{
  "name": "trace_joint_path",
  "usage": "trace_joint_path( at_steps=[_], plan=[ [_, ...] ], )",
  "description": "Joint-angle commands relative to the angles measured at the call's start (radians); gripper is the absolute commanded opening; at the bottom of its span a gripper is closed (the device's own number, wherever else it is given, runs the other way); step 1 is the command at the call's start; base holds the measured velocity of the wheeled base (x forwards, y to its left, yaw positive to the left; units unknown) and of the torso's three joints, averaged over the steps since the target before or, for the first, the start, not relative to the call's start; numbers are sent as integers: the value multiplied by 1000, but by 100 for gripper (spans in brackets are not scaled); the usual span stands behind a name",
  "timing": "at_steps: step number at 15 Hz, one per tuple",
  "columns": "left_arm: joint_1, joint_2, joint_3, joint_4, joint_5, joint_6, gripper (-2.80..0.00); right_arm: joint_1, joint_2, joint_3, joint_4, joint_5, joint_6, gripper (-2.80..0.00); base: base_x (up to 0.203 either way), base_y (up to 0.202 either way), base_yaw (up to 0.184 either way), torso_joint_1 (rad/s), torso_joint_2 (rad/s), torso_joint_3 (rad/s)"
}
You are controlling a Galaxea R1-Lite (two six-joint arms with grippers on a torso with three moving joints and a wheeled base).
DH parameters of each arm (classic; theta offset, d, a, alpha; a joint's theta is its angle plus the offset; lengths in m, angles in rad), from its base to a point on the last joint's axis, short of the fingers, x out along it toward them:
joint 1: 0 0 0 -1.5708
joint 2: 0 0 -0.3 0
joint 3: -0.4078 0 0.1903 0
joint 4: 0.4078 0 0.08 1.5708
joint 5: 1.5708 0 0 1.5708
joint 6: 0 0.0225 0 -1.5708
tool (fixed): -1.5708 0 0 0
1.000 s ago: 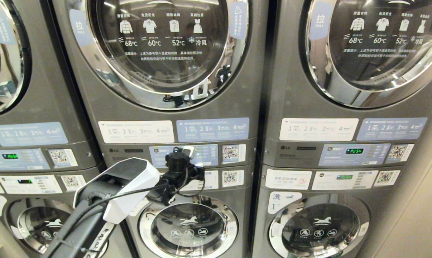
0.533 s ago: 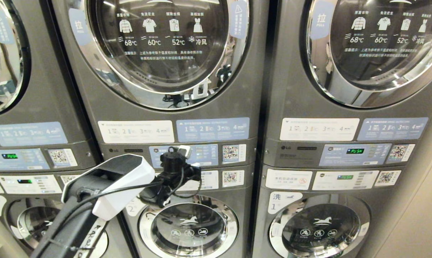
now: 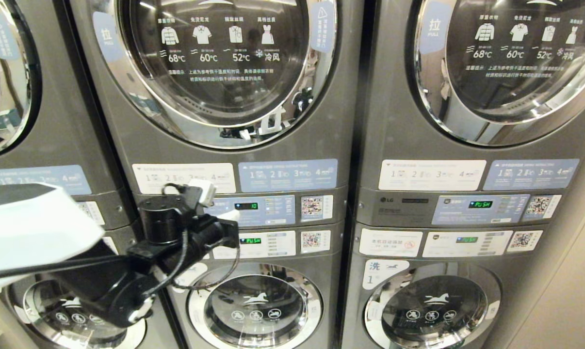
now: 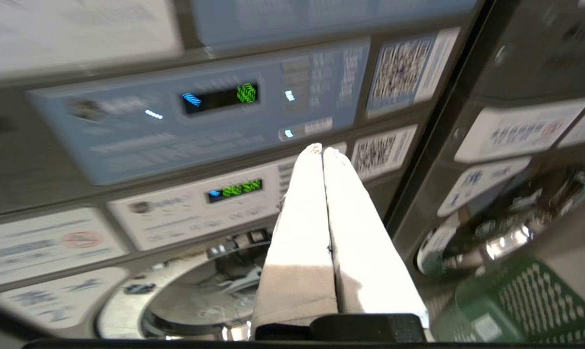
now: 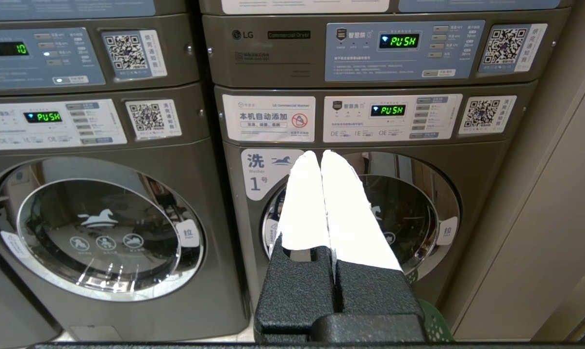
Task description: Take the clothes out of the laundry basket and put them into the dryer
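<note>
We're at the control stage: left gripper (image 4: 321, 151) sits with jaws pressed together, empty, just off the dryer panel (image 3: 253, 209). No clothes visible; green laundry basket (image 4: 515, 305) stands low beside the machines. Next we judge: withdraw or press again. Right gripper (image 5: 320, 155) idle, jaws together, facing the washer door (image 5: 365, 218).

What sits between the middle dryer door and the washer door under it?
Head view: instruction stickers, the blue dryer panel, then the white washer panel, top to bottom. The left hand is in front of that dryer panel.
</note>
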Motion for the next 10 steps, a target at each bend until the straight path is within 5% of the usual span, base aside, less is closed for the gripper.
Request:
trace_joint_path(
  at_steps=[1, 6, 10],
  plan=[
    [2, -320, 148, -10, 23, -1, -280, 0, 0, 0, 0, 0, 0, -280, 0, 0, 0, 0, 0, 0],
    [64, -1001, 480, 199, 61, -8, -280, 0, 0, 0, 0, 0, 0, -280, 0, 0, 0, 0, 0, 0],
    [289, -1502, 614, 592, 13, -23, -280, 0, 0, 0, 0, 0, 0, -280, 0, 0, 0, 0, 0, 0]
  ],
)
